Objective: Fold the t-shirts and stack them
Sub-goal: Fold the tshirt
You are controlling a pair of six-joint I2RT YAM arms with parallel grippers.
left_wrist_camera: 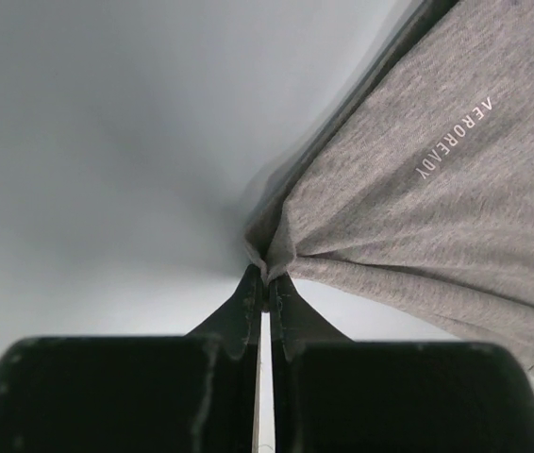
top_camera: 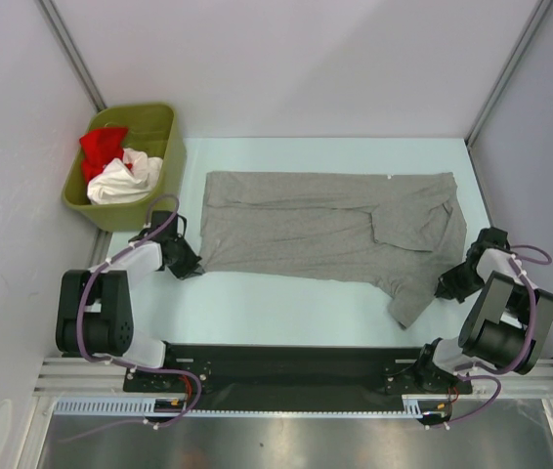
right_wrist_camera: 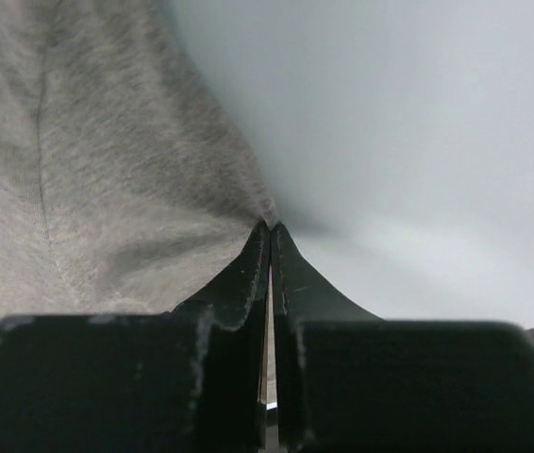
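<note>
Spread crosswise on the pale bench: heather-grey t-shirt, one sleeve trailing toward the near right. Clamped at its near-left corner by the left hand, fingers pressed almost together on bunched cloth, not far from the AEROREADY print. Clamped likewise at the right edge by the right hand. Piled in the olive-green bin at far left: red t-shirt and white t-shirt.

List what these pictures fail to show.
- Top view: the bin wall and white t-shirt hide whatever lies beneath the red t-shirt.
- Top view: left gripper and right gripper too small to show their grip.
- Left wrist view: the grey t-shirt's upper edge is blurred; the frame cuts off the rest.
</note>
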